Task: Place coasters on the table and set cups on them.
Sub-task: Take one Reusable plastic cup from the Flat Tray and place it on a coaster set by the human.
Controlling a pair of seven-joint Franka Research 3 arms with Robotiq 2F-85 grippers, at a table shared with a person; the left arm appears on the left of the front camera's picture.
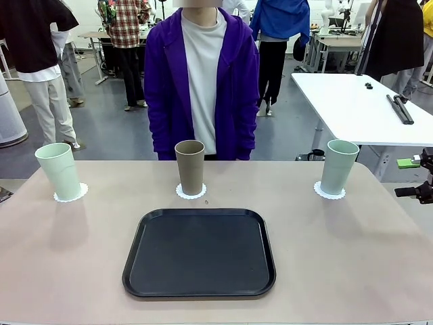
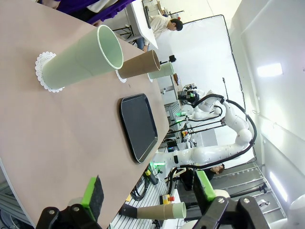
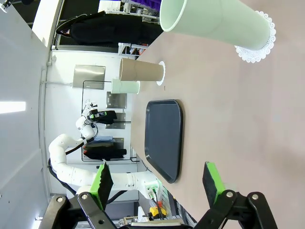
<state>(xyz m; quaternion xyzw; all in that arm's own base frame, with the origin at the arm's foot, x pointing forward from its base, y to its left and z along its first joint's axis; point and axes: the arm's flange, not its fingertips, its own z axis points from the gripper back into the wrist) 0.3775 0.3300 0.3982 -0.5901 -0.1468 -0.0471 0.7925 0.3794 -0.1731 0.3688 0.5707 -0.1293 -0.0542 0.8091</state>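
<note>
Three cups stand upright on the table (image 1: pixel 67 271), each on its own white scalloped coaster. The left mint cup (image 1: pixel 59 170) rests on a coaster (image 1: pixel 71 194). The tan-brown cup (image 1: pixel 190 166) sits on the middle coaster (image 1: pixel 191 194), and the right mint cup (image 1: pixel 339 166) on the right coaster (image 1: pixel 329 192). My left gripper (image 2: pixel 148 191) is open and holds nothing, well short of its nearest mint cup (image 2: pixel 86 59). My right gripper (image 3: pixel 157 183) is likewise open, apart from the right mint cup (image 3: pixel 214 21); its fingers (image 1: pixel 413 191) reach in at the front view's right edge.
A black tray (image 1: pixel 199 252) with nothing on it lies at the table's middle front. A person in a purple hoodie (image 1: pixel 162 88) stands at the far side behind the brown cup. A white table (image 1: pixel 358 108) stands at the back right.
</note>
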